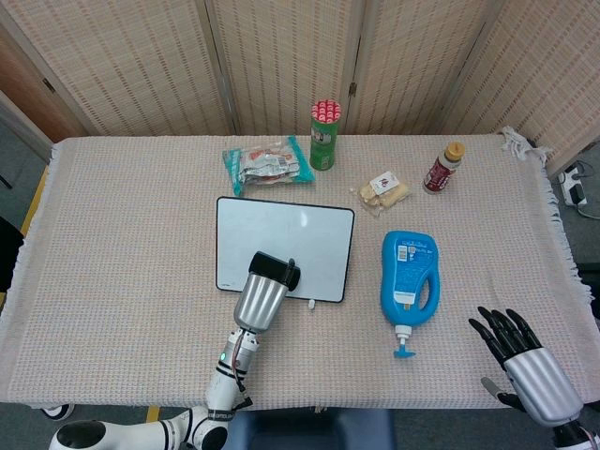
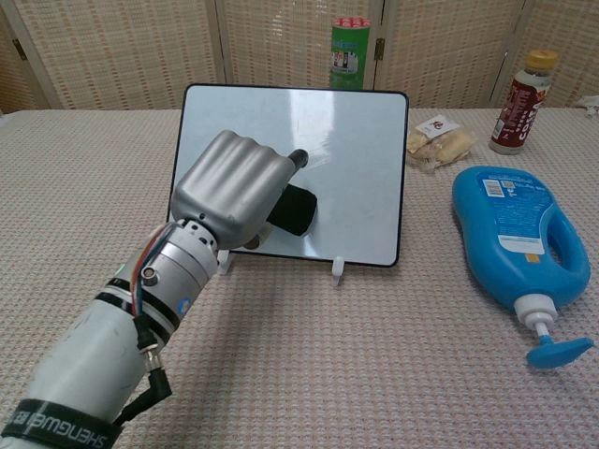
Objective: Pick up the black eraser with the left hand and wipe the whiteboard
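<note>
The whiteboard (image 1: 281, 234) (image 2: 346, 150) stands propped on small white feet in the middle of the table, its surface blank white. My left hand (image 1: 263, 289) (image 2: 234, 192) grips the black eraser (image 2: 292, 208) (image 1: 285, 273) and holds it against the board's lower left part. Most of the eraser is hidden behind the curled fingers. My right hand (image 1: 521, 356) hovers over the table's near right corner, fingers spread and holding nothing; the chest view does not show it.
A blue detergent bottle (image 1: 409, 277) (image 2: 513, 234) lies right of the board. Behind the board stand a green can (image 1: 323, 136) (image 2: 349, 51), a snack packet (image 1: 267, 164), a small wrapped snack (image 1: 384, 190) (image 2: 438, 140) and a brown bottle (image 1: 443, 167) (image 2: 520, 89).
</note>
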Robot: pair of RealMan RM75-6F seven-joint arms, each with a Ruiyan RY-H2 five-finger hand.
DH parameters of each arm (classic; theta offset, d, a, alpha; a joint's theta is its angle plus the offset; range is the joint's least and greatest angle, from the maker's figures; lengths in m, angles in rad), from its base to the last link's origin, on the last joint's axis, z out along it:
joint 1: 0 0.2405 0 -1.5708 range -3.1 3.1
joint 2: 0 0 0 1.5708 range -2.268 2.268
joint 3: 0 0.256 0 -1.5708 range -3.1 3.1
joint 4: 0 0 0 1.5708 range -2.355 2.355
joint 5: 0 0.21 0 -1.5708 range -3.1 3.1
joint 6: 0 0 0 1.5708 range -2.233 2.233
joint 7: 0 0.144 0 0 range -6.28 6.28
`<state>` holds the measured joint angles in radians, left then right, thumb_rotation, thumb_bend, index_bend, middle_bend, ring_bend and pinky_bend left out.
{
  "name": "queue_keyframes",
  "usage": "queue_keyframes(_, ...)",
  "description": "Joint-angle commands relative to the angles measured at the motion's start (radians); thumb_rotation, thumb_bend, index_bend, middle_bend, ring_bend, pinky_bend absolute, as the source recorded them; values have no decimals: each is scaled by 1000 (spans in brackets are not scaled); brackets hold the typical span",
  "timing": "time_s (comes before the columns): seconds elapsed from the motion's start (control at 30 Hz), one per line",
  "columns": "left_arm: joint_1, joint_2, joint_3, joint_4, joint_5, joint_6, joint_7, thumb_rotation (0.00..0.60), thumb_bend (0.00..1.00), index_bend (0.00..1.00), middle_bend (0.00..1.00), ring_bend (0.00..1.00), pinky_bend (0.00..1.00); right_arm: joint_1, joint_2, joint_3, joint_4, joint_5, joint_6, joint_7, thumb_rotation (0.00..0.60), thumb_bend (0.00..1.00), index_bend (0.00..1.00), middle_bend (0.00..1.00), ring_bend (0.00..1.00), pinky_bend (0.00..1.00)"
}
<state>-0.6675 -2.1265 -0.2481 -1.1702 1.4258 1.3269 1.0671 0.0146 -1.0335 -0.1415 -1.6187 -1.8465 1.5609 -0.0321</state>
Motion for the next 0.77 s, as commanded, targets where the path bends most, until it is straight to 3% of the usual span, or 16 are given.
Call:
queue_keyframes(0.03, 56, 71, 39, -148, -31, 25, 83, 600, 290, 193, 1000, 923, 941, 0, -1, 4, 1, 8, -2, 3, 600, 272, 0, 0, 0, 0)
queue_keyframes(0.17, 127, 196, 96, -358, -71, 52, 166, 600, 254, 137, 1000, 920, 940, -1, -6, 4, -1, 5, -5, -12, 600, 272, 0, 0, 0, 0)
queue_keyframes(0.27, 191, 334, 157, -527, -79, 84, 159, 600, 230, 89, 1000, 904, 940, -3, -12, 4, -2, 3, -7, -29, 600, 273, 0, 0, 0, 0)
queue_keyframes(0.37, 262, 496, 225, -638, -42, 137, 48, 600, 223, 46, 1000, 840, 909, -3, -17, 6, -3, 6, -13, -41, 600, 272, 0, 0, 0, 0)
queue_keyframes(0.43, 313, 604, 267, -662, -2, 183, -87, 600, 223, 22, 956, 697, 788, 0, -20, 8, -5, 9, -21, -49, 600, 272, 0, 0, 0, 0)
queue_keyframes(0.47, 334, 647, 285, -662, 11, 200, -146, 600, 223, 16, 887, 611, 699, 2, -22, 9, -6, 12, -27, -53, 600, 272, 0, 0, 0, 0)
queue_keyframes(0.53, 380, 741, 324, -653, 31, 231, -291, 600, 223, 8, 621, 406, 447, 8, -25, 11, -9, 19, -44, -63, 600, 272, 0, 0, 0, 0)
queue_keyframes(0.63, 449, 818, 367, -591, 67, 294, -477, 600, 224, 0, 259, 145, 185, 18, -31, 15, -14, 30, -70, -80, 600, 272, 0, 0, 0, 0)
queue_keyframes(0.77, 530, 863, 409, -535, 84, 347, -651, 600, 219, 0, 47, 4, 33, 31, -38, 21, -22, 46, -104, -101, 600, 273, 0, 0, 0, 0)
